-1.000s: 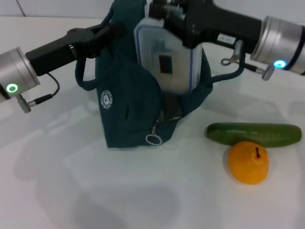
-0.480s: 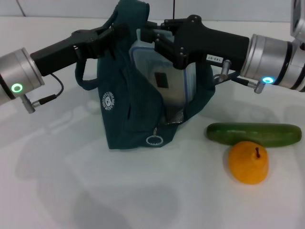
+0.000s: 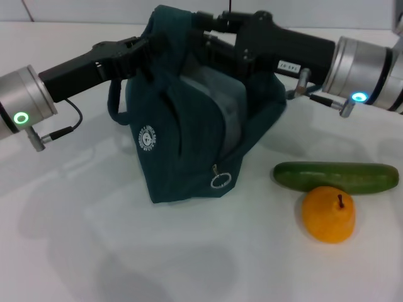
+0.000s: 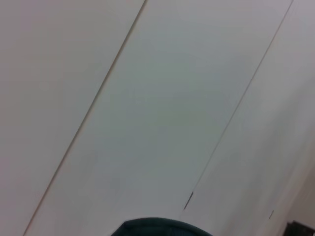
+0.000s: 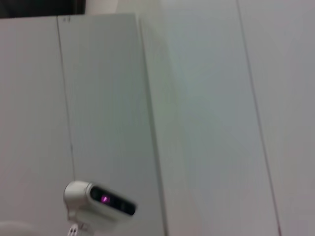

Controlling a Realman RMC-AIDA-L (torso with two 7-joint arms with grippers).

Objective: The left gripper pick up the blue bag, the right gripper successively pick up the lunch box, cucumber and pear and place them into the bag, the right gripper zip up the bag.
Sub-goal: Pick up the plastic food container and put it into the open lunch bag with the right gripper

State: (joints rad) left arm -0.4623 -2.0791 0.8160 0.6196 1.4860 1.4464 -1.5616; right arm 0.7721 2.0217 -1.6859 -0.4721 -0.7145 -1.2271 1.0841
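Observation:
The blue bag stands upright in the middle of the white table, its mouth open toward the right. My left gripper is shut on the bag's top edge by a handle, holding it up. A sliver of the teal bag shows in the left wrist view. The lunch box sits inside the bag, only its pale side showing through the opening. My right gripper is at the bag's mouth, just above the box. The cucumber lies on the table to the right, the pear touching its near side.
The bag's ring zipper pull hangs at its front corner. White table stretches in front of and to the left of the bag. The right wrist view shows only pale wall panels and a small white camera device.
The lunch box has gone from standing above the bag's rim to deep inside it. The bag has settled and widened, and the right arm has shifted slightly down.

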